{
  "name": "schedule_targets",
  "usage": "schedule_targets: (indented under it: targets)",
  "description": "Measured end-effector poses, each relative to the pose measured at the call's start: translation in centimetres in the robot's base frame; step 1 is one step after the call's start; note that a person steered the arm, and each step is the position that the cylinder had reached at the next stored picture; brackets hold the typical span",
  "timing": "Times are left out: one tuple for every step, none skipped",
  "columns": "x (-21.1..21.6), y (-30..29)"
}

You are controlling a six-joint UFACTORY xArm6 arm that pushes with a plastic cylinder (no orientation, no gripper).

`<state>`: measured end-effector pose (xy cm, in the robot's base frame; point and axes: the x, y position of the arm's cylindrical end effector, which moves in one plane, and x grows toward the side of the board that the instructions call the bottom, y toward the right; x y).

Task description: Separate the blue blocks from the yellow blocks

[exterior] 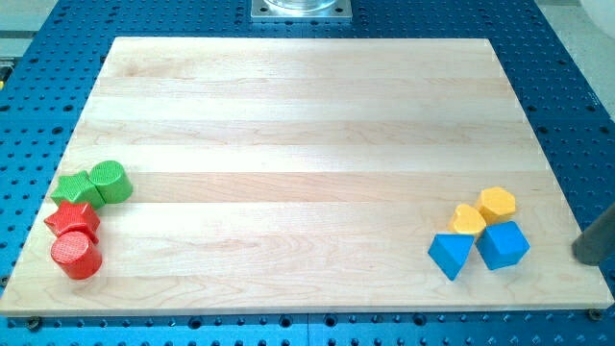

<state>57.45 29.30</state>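
Observation:
Four task blocks cluster at the view's lower right on the wooden board (307, 144). A yellow hexagon (497, 203) sits at the top of the cluster, and a yellow rounded block (468, 220) touches its lower left. A blue cube (503, 244) lies just below the yellows and touches them. A blue triangular block (450, 255) lies to the cube's left, under the rounded yellow block. My tip (583, 256) enters from the view's right edge, to the right of the blue cube and apart from it.
At the view's lower left lie a green star (72, 187), a green cylinder (111, 182), a red star (73, 219) and a red cylinder (77, 256), packed together. A blue perforated table (58, 58) surrounds the board. A metal mount (302, 8) sits at the top.

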Motion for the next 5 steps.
schedule_targets:
  targets:
    - [0.0, -4.5]
    - [0.7, -7.7]
    - [1.3, -11.3]
    - [0.8, -14.2]
    - [0.5, -18.1]
